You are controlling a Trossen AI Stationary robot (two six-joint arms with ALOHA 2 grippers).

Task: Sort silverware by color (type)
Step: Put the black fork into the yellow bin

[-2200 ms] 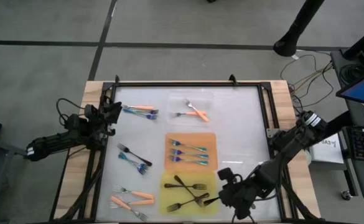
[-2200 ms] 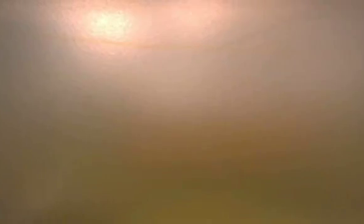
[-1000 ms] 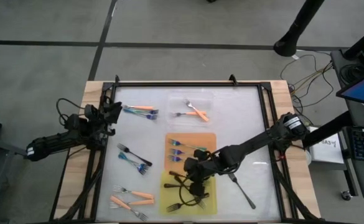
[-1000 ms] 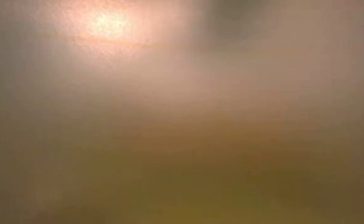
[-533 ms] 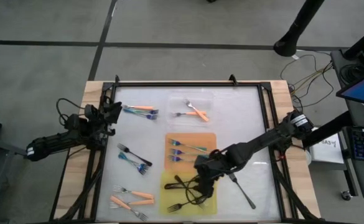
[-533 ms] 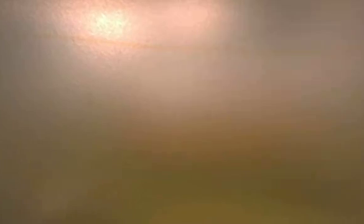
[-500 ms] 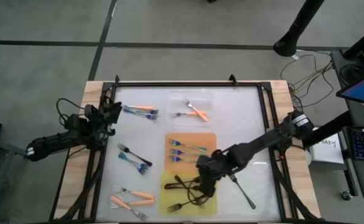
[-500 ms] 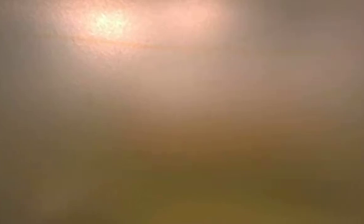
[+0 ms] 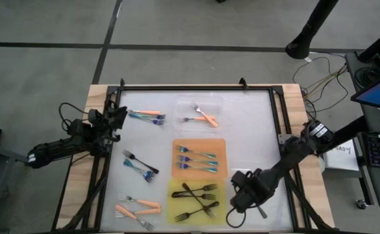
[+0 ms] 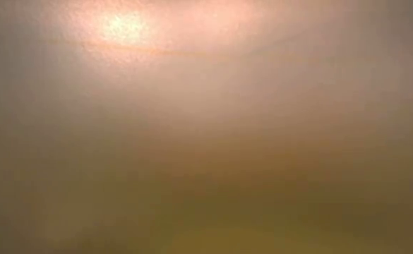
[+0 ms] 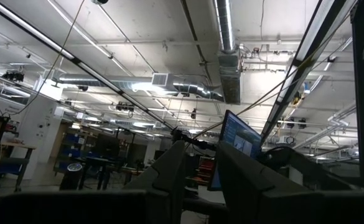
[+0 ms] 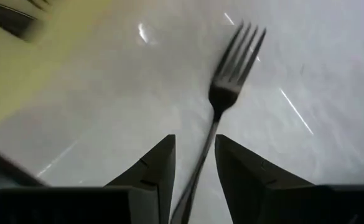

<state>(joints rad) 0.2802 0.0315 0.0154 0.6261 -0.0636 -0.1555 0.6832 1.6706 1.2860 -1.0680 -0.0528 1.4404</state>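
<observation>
My right gripper (image 9: 240, 200) (image 12: 195, 163) is low over the table just right of the yellow tray (image 9: 174, 209) (image 12: 26, 74). It is open, one finger on either side of the handle of a loose black fork (image 9: 261, 210) (image 12: 226, 74) that lies flat on the white table. The tines point away from the wrist camera. The yellow tray holds black forks (image 9: 196, 192). The orange tray (image 9: 219, 144) holds teal-handled forks (image 9: 196, 160), and the clear tray (image 9: 184, 104) holds orange-handled forks (image 9: 206, 117). My left gripper (image 9: 115, 120) (image 11: 200, 168) waits open at the table's left edge.
Loose forks lie on the table's left half: an orange and teal pair (image 9: 147, 116) at the far left, black and teal ones (image 9: 141, 166) at mid-left, orange ones (image 9: 138, 208) near the front left corner. A black frame (image 9: 275, 123) rims the table. The low view is blurred.
My right gripper has moved from over the yellow tray toward the table's right and near edge. It now stands low over the loose black fork beside the tray. The forks in the trays lie as before.
</observation>
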